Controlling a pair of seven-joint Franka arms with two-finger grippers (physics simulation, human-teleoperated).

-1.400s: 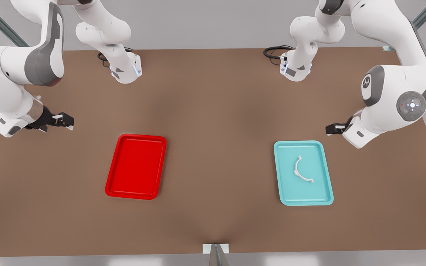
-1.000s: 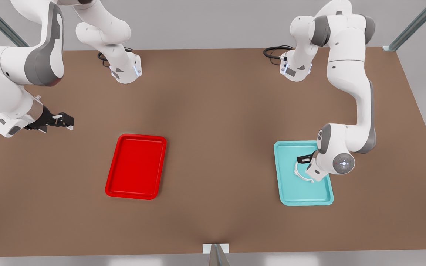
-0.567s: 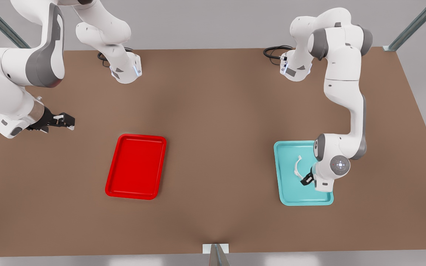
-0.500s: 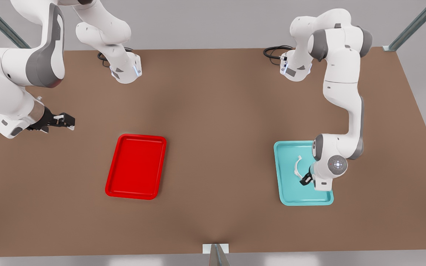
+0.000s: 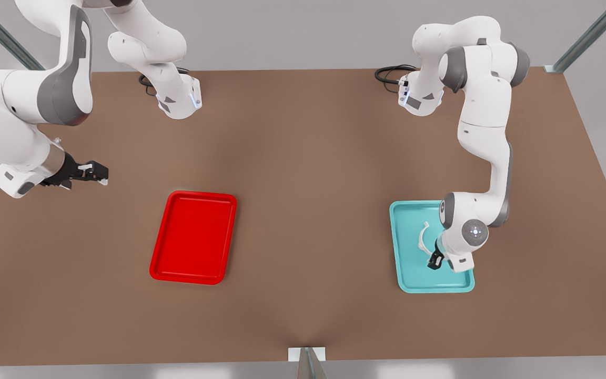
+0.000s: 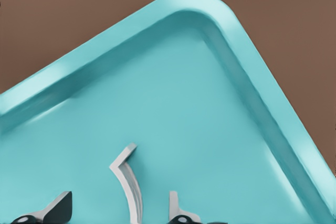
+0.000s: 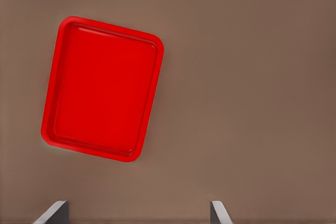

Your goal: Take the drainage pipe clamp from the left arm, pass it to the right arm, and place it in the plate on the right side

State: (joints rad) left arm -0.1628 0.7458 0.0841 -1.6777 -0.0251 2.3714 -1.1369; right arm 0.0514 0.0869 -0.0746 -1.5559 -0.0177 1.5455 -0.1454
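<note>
Left pincer (image 5: 434,261) — released, fingers astride the clamp (image 5: 423,239) in the teal tray (image 5: 405,273); the arc runs toward 11 o'clock. Right pincer (image 5: 90,173) waits released, well apart.

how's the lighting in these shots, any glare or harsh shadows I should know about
Front view: soft, even light; the brown table shows only a faint darker patch mid-table, no hard shadows. Left wrist view: pale sheen along the teal tray's rim; the drainage pipe clamp reads clearly between the left end effector fingertips. Right wrist view: the red plate is evenly lit, with no glare.
</note>
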